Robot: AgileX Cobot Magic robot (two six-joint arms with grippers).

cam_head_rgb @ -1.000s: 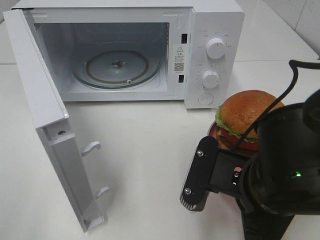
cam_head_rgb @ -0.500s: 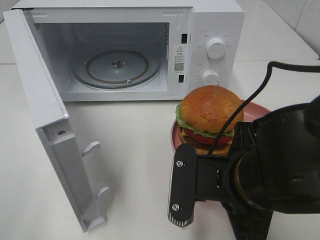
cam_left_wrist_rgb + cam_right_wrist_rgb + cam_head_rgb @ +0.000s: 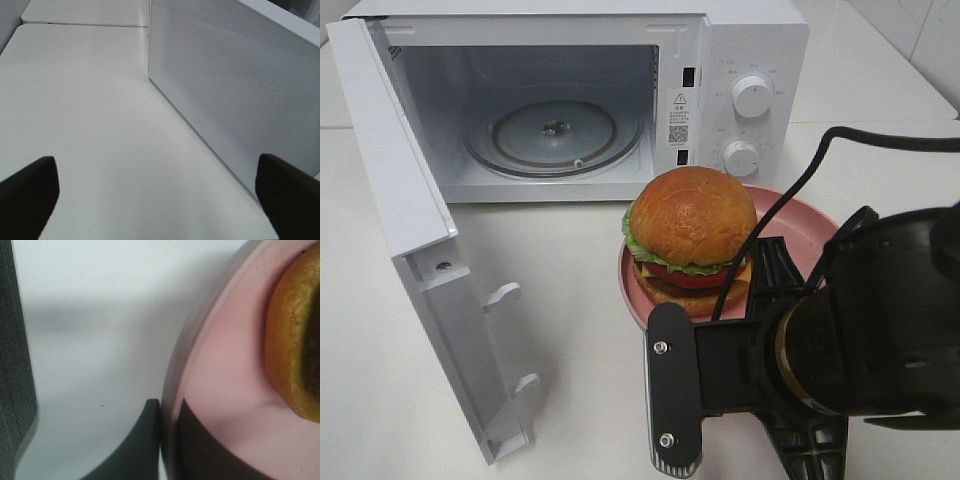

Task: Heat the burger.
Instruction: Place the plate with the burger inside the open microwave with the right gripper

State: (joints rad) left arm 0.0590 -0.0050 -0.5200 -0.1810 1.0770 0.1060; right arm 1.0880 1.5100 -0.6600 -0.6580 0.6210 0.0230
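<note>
- A white microwave (image 3: 750, 60) stands along the far edge of the worktop (image 3: 570, 320). Its door (image 3: 410, 230) is swung wide open and reaches toward the near-left corner.
- The cavity is open to the front, with a glass turntable (image 3: 552, 130) lying flat inside. Two round knobs (image 3: 752, 95) sit one above the other on the control panel at the right end.
- The burger (image 3: 692, 225) stands upright on a pink plate (image 3: 795, 215), right of the worktop's middle and just in front of the control panel. It is outside the cavity.
- Between the burger and the cavity mouth lies only bare worktop; the open door stands well off toward the left edge.
- The right arm (image 3: 880, 330) fills the near-right corner, its bulk over the near side of the plate. A black cable (image 3: 790, 190) loops from it past the burger.
- The right gripper (image 3: 167, 445) is closed on the plate's rim, one finger (image 3: 142, 445) under the outside of the edge and the other on the pink inner surface. The bun's underside shows close by.
- The left gripper (image 3: 160, 200) hangs low over bare worktop beside a white perforated panel (image 3: 235, 95) of the microwave. Its jaws are spread wide, with nothing between them.
</note>
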